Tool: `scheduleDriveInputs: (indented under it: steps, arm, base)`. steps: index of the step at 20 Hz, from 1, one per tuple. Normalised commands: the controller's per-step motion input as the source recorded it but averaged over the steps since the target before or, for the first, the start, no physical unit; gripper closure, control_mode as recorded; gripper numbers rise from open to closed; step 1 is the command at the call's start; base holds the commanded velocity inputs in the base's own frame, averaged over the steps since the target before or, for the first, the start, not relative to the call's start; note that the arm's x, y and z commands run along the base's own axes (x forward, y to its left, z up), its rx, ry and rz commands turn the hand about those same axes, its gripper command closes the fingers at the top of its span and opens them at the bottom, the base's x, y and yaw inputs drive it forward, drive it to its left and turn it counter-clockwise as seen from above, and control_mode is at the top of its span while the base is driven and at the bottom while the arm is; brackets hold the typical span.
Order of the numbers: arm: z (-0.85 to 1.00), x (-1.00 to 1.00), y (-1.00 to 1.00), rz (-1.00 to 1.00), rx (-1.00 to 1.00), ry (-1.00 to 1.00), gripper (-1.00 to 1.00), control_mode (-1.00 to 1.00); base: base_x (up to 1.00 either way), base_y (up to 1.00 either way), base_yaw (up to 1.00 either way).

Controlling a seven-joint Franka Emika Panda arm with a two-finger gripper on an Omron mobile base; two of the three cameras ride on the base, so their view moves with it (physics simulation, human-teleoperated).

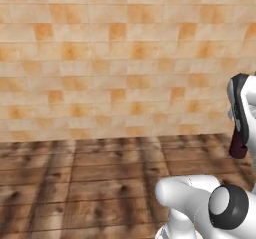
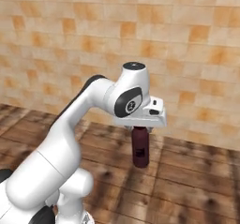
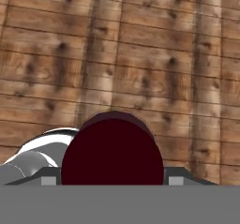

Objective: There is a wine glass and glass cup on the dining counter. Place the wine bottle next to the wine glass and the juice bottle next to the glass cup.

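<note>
My gripper [image 2: 139, 128] is shut on the top of the wine bottle [image 2: 140, 151], a dark, near-black red bottle that hangs upright below the hand, well above the floor. In the left base view the wine bottle [image 1: 238, 147] shows at the far right edge under the gripper [image 1: 239, 132]. Seen from the hand, the wine bottle [image 3: 112, 158] is a dark red round shape between the fingertips [image 3: 48, 180] of the gripper [image 3: 112, 180]. The wine glass, the glass cup, the juice bottle and the dining counter are out of view.
A tan brick wall [image 1: 100, 58] stands straight ahead. A brown wood plank floor [image 1: 75, 183] runs from the wall to the base and lies under the bottle [image 3: 140, 54]. My own white arm [image 2: 70, 138] rises at the lower left of the right base view.
</note>
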Motion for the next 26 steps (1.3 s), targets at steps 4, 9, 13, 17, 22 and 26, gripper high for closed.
scheduleDriveInputs:
  steps: [4, 9, 13, 17, 22, 26]
  arm:
    - [0.0, 0.0, 0.0, 0.0, 0.0, 0.0, 1.0, 1.0]
    - [0.0, 0.0, 0.0, 0.0, 0.0, 0.0, 1.0, 1.0]
    - [0.0, 0.0, 0.0, 0.0, 0.0, 0.0, 1.0, 1.0]
    - [0.0, 0.0, 0.0, 0.0, 0.0, 0.0, 1.0, 1.0]
    - [0.0, 0.0, 0.0, 0.0, 0.0, 0.0, 1.0, 1.0]
    - [0.0, 0.0, 0.0, 0.0, 0.0, 0.0, 1.0, 1.0]
  base:
    - [0.68, -0.05, 0.43]
    - [0.62, -0.02, 0.53]
    - [0.54, 0.0, 0.63]
    - [0.49, 0.0, 0.67]
    - [0.49, 0.0, 0.64]
    - [0.53, 0.0, 0.56]
